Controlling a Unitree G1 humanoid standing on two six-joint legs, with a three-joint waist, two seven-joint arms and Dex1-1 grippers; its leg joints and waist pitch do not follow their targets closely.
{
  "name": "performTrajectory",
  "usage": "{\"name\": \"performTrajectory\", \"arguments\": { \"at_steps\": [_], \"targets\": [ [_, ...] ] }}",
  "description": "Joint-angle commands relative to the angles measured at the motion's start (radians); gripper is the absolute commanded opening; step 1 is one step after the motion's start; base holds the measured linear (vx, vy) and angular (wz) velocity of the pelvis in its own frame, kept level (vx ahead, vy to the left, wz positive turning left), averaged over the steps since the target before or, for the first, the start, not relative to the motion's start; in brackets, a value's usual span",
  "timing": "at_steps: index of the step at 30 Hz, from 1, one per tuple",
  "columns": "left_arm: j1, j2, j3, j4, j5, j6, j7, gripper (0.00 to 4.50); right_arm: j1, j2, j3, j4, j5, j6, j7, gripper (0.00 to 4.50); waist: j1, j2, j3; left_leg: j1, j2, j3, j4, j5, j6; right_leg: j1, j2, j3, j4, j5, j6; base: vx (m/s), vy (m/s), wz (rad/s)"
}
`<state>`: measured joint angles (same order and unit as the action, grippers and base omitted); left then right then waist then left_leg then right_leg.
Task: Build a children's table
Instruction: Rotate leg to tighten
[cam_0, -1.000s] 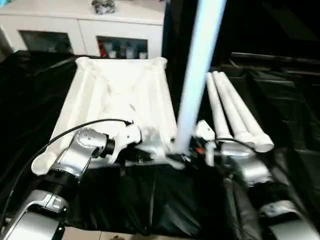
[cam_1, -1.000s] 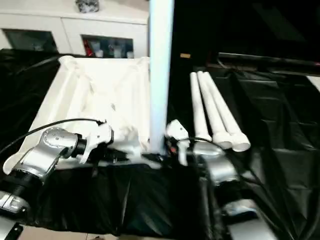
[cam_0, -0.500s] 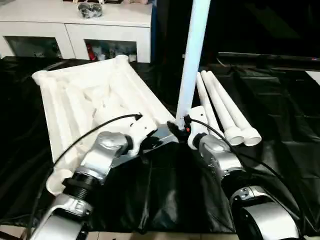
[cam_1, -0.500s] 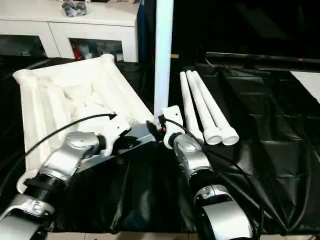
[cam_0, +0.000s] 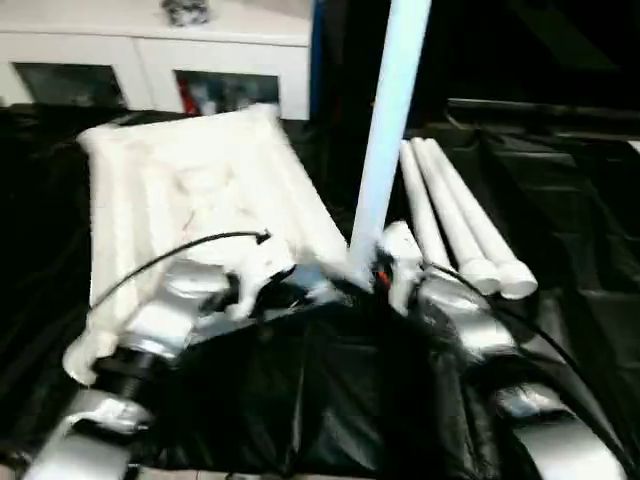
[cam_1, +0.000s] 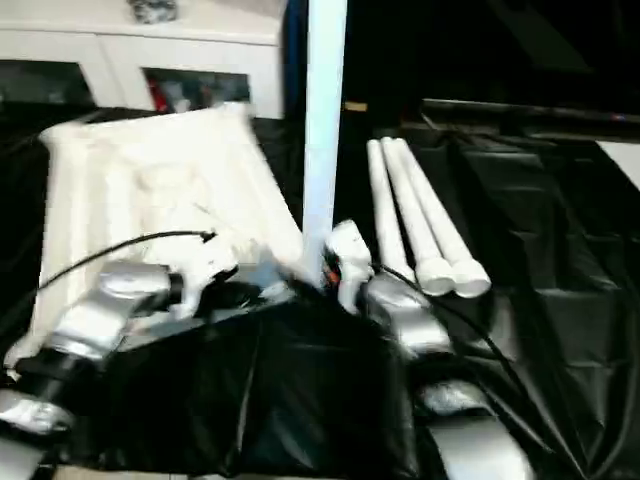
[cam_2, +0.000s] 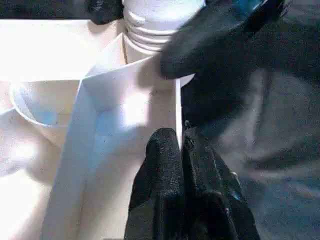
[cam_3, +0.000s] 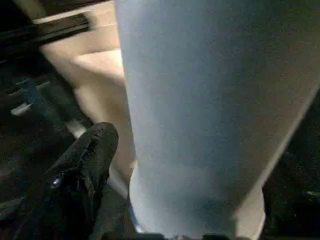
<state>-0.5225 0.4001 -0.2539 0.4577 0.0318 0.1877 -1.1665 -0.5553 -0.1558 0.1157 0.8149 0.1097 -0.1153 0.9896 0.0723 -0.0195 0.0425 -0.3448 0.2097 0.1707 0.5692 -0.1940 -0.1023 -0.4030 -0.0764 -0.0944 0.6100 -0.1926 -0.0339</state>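
- Now lying upside down on the black sheet, left of centre: tabletop (cam_0: 200, 190), ribs facing up.
- Standing upright at its near right corner: one leg (cam_0: 385, 150).
- Pinching a thin rib by that corner: left gripper (cam_2: 181, 150), fingers clenched.
- Flanking the leg's base: right gripper (cam_0: 372, 282); cannot tell whether grasping or released.
- Lying together to the right: three more legs (cam_0: 455, 225).

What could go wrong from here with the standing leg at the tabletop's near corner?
The upright leg stands tall in the corner socket of the tabletop; if it isn't fully seated, it could lean or tip once the right tool beside its base lets go. The left tool pinches only a thin rib, so the tabletop might shift.
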Motion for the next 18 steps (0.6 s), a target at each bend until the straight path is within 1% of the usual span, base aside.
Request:
{"name": "performTrajectory", "arguments": {
  "at_steps": [1,2,3,4,5,6,7,8,9,11,12,13,15,16,17,18],
  "targets": [
    [-0.011,-0.007,-0.041,0.007,-0.013,-0.021,-0.052,0.00,0.029,0.007,0.090,-0.056,0.003,0.036,0.158,3.96,0.005,0.012,-0.052,0.000,0.032,0.003,-0.060,-0.180,0.088,0.058,-0.066,0.057,-0.070,-0.144,-0.226,0.000,0.000,0.00],
    [-0.010,0.000,-0.044,0.004,-0.017,-0.020,-0.068,0.00,0.035,-0.002,0.098,-0.069,0.006,0.047,0.180,3.96,0.010,0.011,-0.053,-0.002,0.030,0.003,-0.060,-0.180,0.081,0.060,-0.067,0.057,-0.070,-0.162,-0.222,0.000,0.000,0.00],
    [-0.007,0.009,-0.048,0.000,-0.022,-0.021,-0.090,0.00,0.043,-0.013,0.109,-0.087,0.011,0.063,0.209,3.71,0.011,0.011,-0.052,-0.002,0.030,0.003,-0.061,-0.182,0.080,0.060,-0.066,0.057,-0.072,-0.173,-0.217,0.000,0.000,0.00],
    [-0.006,0.017,-0.052,-0.002,-0.026,-0.025,-0.106,0.00,0.050,-0.023,0.119,-0.102,0.014,0.072,0.237,3.71,0.015,0.012,-0.052,0.000,0.031,0.002,-0.061,-0.181,0.076,0.059,-0.068,0.058,-0.072,-0.180,-0.213,0.000,0.000,0.00],
    [-0.006,0.024,-0.055,-0.002,-0.027,-0.030,-0.119,0.00,0.055,-0.031,0.127,-0.113,0.015,0.077,0.258,3.71,0.021,0.012,-0.053,0.004,0.032,0.003,-0.061,-0.182,0.069,0.056,-0.069,0.059,-0.073,-0.182,-0.212,0.000,0.000,0.00],
    [-0.006,0.027,-0.056,0.000,-0.026,-0.033,-0.127,0.00,0.057,-0.036,0.131,-0.119,0.015,0.081,0.271,3.71,0.021,0.011,-0.054,0.004,0.032,0.004,-0.061,-0.178,0.067,0.056,-0.068,0.059,-0.072,-0.173,-0.213,0.000,0.000,0.00],
    [-0.005,0.034,-0.058,0.004,-0.024,-0.039,-0.140,0.00,0.061,-0.044,0.138,-0.130,0.017,0.097,0.294,3.47,0.022,0.011,-0.054,0.001,0.030,0.004,-0.060,-0.174,0.065,0.057,-0.068,0.059,-0.071,-0.165,-0.215,0.000,0.000,0.00],
    [-0.005,0.034,-0.058,0.004,-0.024,-0.039,-0.140,0.00,0.061,-0.044,0.138,-0.130,0.017,0.097,0.294,3.47,0.022,0.010,-0.054,-0.001,0.031,0.002,-0.062,-0.169,0.063,0.059,-0.069,0.058,-0.070,-0.168,-0.213,0.000,0.000,0.00],
    [-0.005,0.035,-0.059,0.005,-0.024,-0.038,-0.142,0.00,0.061,-0.044,0.138,-0.132,0.018,0.099,0.296,3.38,0.022,0.010,-0.054,-0.001,0.030,0.002,-0.061,-0.166,0.061,0.059,-0.069,0.058,-0.070,-0.166,-0.212,0.000,0.000,0.00],
    [-0.005,0.040,-0.061,0.009,-0.025,-0.041,-0.156,0.00,0.067,-0.050,0.142,-0.148,0.024,0.119,0.313,3.22,0.023,0.008,-0.055,-0.001,0.029,0.002,-0.061,-0.155,0.060,0.060,-0.069,0.058,-0.069,-0.163,-0.208,0.000,0.000,0.00],
    [-0.005,0.044,-0.064,0.012,-0.027,-0.042,-0.165,0.00,0.073,-0.055,0.146,-0.165,0.029,0.137,0.328,3.22,0.023,0.007,-0.055,-0.003,0.029,0.002,-0.060,-0.149,0.061,0.061,-0.068,0.058,-0.069,-0.160,-0.207,0.000,0.000,0.00],
    [-0.006,0.045,-0.064,0.015,-0.026,-0.046,-0.166,0.00,0.077,-0.058,0.148,-0.175,0.029,0.145,0.334,3.13,0.024,0.007,-0.056,-0.002,0.029,0.002,-0.059,-0.142,0.064,0.061,-0.068,0.058,-0.068,-0.151,-0.207,0.000,0.000,0.00],
    [-0.006,0.045,-0.062,0.016,-0.024,-0.046,-0.164,0.00,0.079,-0.058,0.146,-0.179,0.029,0.148,0.331,2.97,0.025,0.007,-0.057,-0.003,0.029,0.002,-0.058,-0.135,0.065,0.060,-0.068,0.058,-0.066,-0.140,-0.209,0.000,0.000,0.00],
    [-0.007,0.044,-0.059,0.017,-0.026,-0.043,-0.159,0.00,0.079,-0.053,0.139,-0.180,0.029,0.151,0.317,2.90,0.026,0.007,-0.057,-0.003,0.029,0.002,-0.058,-0.130,0.064,0.061,-0.069,0.057,-0.066,-0.137,-0.211,0.000,0.000,0.00],
    [-0.008,0.041,-0.057,0.020,-0.027,-0.039,-0.150,0.00,0.077,-0.045,0.130,-0.173,0.029,0.150,0.295,2.82,0.026,0.005,-0.057,-0.003,0.028,0.003,-0.058,-0.132,0.063,0.061,-0.068,0.057,-0.066,-0.140,-0.210,0.000,0.000,0.00],
    [-0.010,0.035,-0.054,0.026,-0.024,-0.037,-0.132,0.00,0.070,-0.034,0.118,-0.158,0.028,0.151,0.266,2.76,0.026,0.006,-0.057,-0.003,0.028,0.002,-0.058,-0.133,0.062,0.060,-0.069,0.057,-0.066,-0.144,-0.209,0.000,0.000,0.00]
  ]
}}
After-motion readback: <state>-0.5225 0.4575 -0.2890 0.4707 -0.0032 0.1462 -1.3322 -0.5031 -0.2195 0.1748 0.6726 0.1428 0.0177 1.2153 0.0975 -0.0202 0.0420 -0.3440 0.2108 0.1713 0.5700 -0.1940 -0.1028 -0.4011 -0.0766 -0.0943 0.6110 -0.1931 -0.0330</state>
